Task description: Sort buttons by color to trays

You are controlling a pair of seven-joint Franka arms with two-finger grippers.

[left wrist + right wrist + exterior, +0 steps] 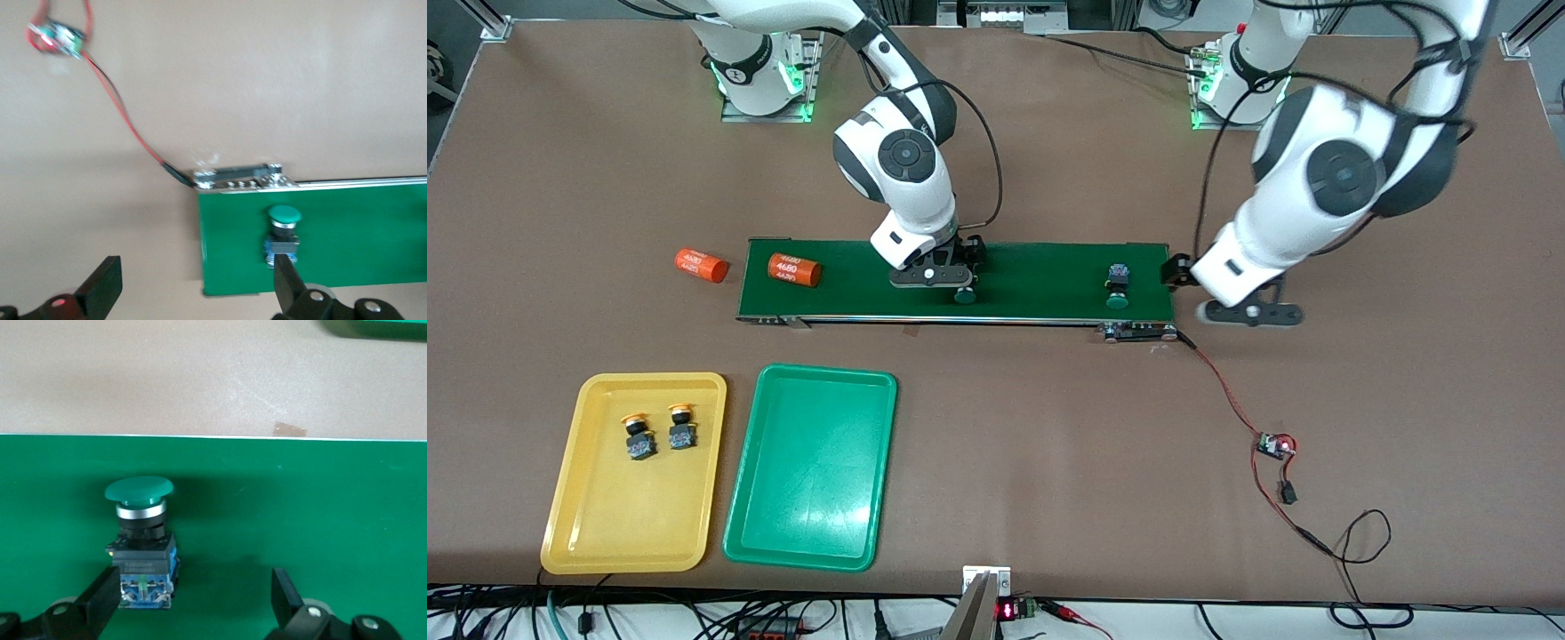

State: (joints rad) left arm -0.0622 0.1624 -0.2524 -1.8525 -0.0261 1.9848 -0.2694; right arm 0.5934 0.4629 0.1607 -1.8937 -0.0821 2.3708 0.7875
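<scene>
Right gripper (951, 283), fingers spread, straddles a green button (140, 533) on the belt (1032, 280) to grab it; left gripper (1249, 313), spread, moves fast high above the belt's three o'clock end.

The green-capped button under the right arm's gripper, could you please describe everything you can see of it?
The green-capped push-button switch lies on its side on the long dark-green conveyor belt, about midway along it. It has a domed glossy green plastic cap, a silver metal collar below it, a black neck, and a black-and-blue block body with small terminals. Its cap points toward the front camera. The right gripper hangs open just above it, one finger beside the body, not gripping it. Only the belt touches it.
</scene>
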